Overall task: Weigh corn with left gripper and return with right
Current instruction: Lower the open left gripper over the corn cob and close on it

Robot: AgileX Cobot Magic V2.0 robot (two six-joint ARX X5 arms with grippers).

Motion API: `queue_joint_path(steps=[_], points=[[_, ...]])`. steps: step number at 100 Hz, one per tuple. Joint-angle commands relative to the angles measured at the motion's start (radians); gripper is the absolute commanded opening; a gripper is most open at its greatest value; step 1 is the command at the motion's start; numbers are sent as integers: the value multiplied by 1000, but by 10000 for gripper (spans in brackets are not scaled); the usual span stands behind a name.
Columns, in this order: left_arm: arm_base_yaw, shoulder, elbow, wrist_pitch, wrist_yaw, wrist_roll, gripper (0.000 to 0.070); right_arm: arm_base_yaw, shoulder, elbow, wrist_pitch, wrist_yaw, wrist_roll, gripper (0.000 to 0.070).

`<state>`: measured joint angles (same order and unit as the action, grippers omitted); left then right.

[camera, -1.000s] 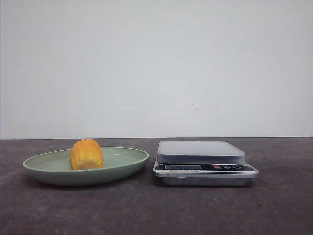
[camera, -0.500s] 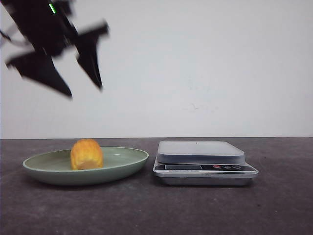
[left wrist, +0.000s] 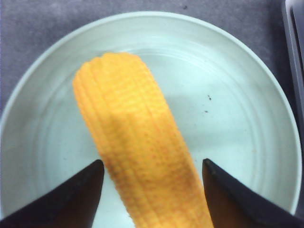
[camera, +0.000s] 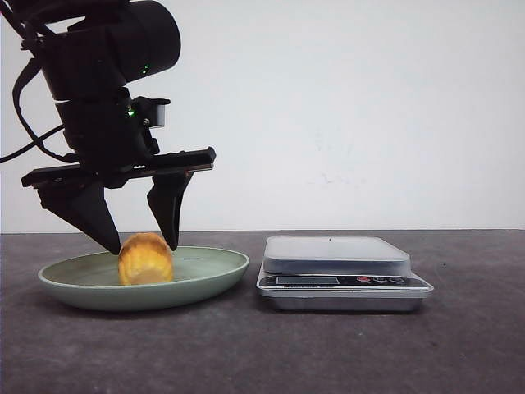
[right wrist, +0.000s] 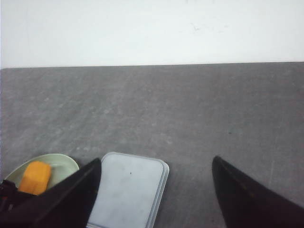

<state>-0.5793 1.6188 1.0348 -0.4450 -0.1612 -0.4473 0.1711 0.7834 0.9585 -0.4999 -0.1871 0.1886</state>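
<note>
The corn (camera: pixel 145 258) is lying in the plate (camera: pixel 213 275); the left gripper (camera: pixel 141 245) is straddling it, fingers spread, beside the scale (camera: pixel 340 271).

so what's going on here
The left gripper hangs open over the corn, one finger on each side of it, not closed on it yet. The corn lies in the green plate. The scale beside the plate has nothing on it. The right gripper is open, back from the scale, holding nothing.
</note>
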Motion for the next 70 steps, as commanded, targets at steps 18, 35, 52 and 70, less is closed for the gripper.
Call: queue_joint_path(steps=[18,35,52,70], points=[[-47,43,8,12,-30,-44,377,5,6,21,-3,0,-10,464],[-50,45,8,25,-41,-44,297,5,5,21,-14,0,-10,464],[-50,45,8,23,-41,-37,67,5,5,21,-18,0,-10,464],[-50,39,14,21,-17,-45,1,5,5,21,-18,0,-10,464]])
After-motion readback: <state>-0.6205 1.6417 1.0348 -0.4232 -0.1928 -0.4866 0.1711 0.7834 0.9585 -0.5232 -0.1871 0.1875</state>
